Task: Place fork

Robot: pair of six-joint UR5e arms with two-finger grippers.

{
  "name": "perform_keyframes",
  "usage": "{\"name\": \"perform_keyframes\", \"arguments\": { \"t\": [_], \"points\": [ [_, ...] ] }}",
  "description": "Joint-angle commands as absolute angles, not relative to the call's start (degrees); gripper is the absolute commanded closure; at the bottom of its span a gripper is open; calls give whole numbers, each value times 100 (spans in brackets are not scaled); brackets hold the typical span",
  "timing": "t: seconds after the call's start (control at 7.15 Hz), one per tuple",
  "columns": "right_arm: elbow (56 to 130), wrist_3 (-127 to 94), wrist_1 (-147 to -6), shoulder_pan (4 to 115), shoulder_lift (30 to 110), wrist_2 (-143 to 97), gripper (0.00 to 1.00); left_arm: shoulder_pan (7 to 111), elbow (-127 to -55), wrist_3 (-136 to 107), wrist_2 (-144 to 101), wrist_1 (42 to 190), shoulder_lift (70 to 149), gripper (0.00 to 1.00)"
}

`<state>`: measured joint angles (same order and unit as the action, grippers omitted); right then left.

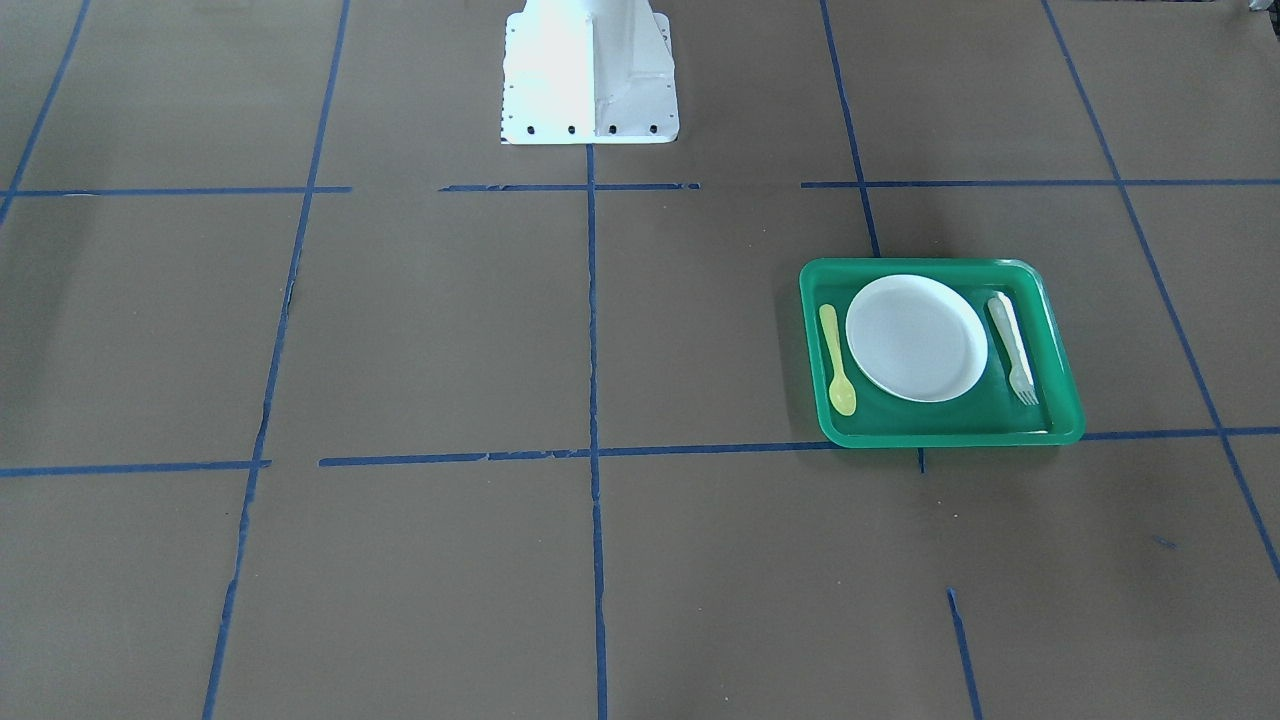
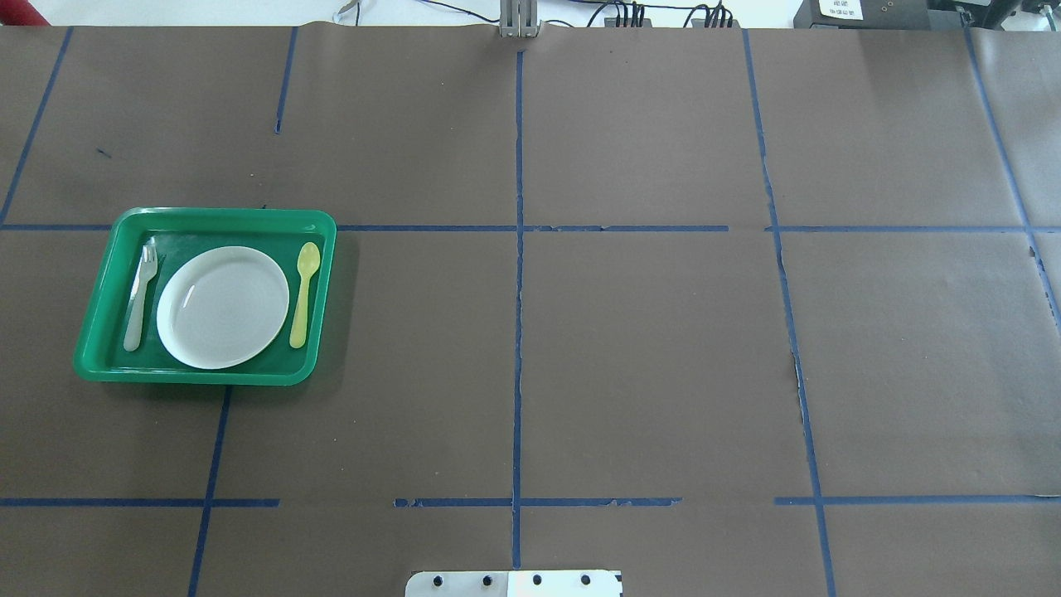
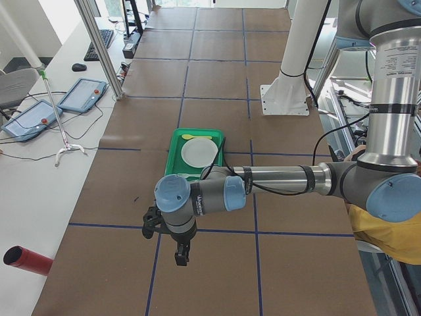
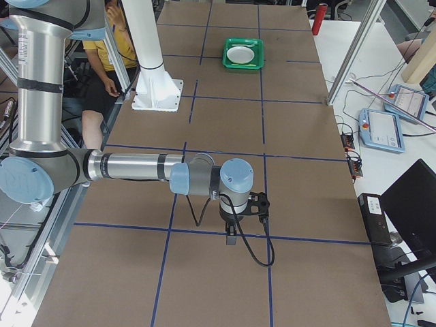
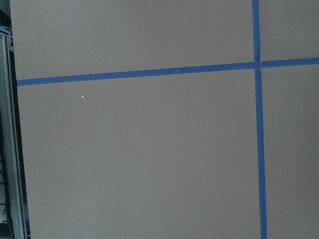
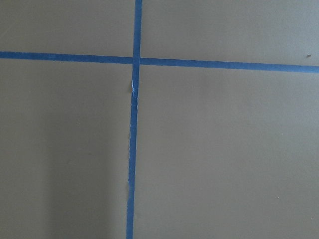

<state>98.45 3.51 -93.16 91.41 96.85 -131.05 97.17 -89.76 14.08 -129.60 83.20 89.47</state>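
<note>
In tray (image 2: 98,308), fork (image 2: 141,297) lies flat beside plate (image 2: 222,307), opp. spoon (image 2: 303,294). L gripper (image 3: 179,257), R gripper (image 4: 231,240): jaws can't tell.

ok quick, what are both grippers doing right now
left gripper: cannot be told, seen only from the side
right gripper: cannot be told, seen only from the side

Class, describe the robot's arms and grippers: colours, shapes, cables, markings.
The left arm and right arm are silver tubes with grey joints and round pale-blue caps. The left gripper and right gripper are small and black. A black cable loops beside the right wrist; a printed label marks the left arm's upright tube.
</note>
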Motion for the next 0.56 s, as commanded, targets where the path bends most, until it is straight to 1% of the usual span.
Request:
{"name": "perform_keyframes", "arguments": {
  "t": [0.0, 0.42],
  "points": [
    [9844, 352, -9316, 9141, 9686, -13104, 0, 9703, -8974, 1415, -12981, 8332, 8939, 0],
    [9844, 351, -9316, 9141, 9686, -13104, 0, 9686, -8948, 1415, -13279, 8341, 8938, 0]
  ]
}}
